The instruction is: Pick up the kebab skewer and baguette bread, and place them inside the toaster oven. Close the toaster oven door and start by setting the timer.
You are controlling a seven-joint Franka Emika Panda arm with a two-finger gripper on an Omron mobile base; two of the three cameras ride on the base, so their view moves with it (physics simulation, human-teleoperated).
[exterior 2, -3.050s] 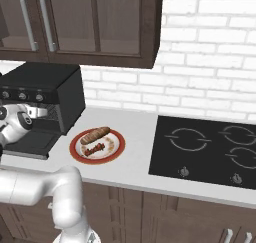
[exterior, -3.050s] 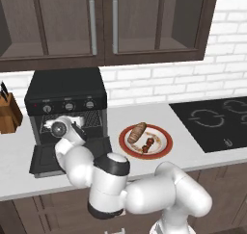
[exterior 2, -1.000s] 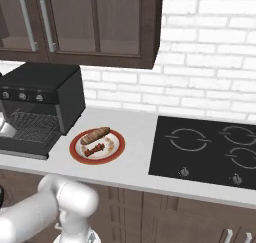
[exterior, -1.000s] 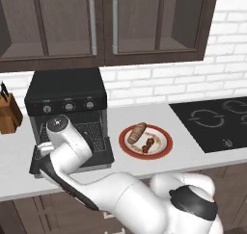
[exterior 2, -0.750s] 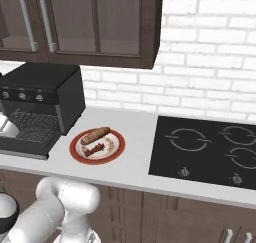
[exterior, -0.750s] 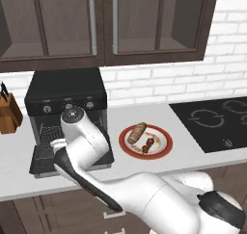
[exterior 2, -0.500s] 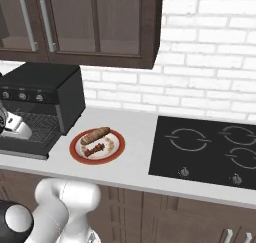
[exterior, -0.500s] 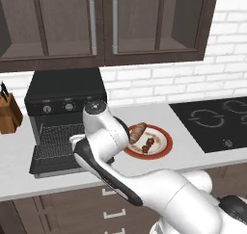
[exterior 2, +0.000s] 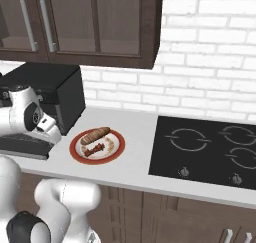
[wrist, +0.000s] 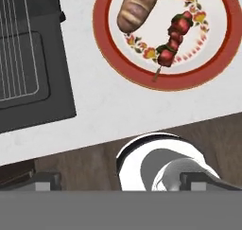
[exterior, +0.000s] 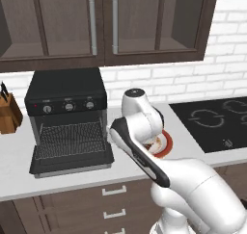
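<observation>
Toaster oven (exterior: 67, 113) sits at the left end of the surface (exterior 2: 135, 137), under the wall cabinets. Toaster oven door (exterior: 72, 157) is dropped flat and open, wire rack (exterior: 72, 136) bare and slid out over it. So the opening step reads as done; nothing loaded yet.

White arm (exterior: 144, 141) reaches across from the lower right of the left base view and blocks most of the plate there. The hand looks straight down at the surface edge, with the open door on one side and the plate on the other.

Red-rimmed plate (exterior 2: 97, 146) sits just beside the oven, on its cooktop side, between oven and black cooktop (exterior 2: 210, 149). Both food items are on it, untouched.

Baguette bread (wrist: 137, 6) lies toward the back of the plate. Kebab skewer (wrist: 174, 39) lies beside it, nearer the front rim, apart from the loaf, with its bare stick end pointing at the rim.

Gripper (wrist: 120, 181) shows two finger tips low in the hand view, spread wide with nothing between them: jaws released and empty, above the surface edge, short of the plate.

Left to do, by judgement: grasp the skewer, put it on the rack, do the same for the baguette, lift the door shut, turn the timer knob (exterior: 89, 104). Roughly early stage, everything after door-opening pending.
</observation>
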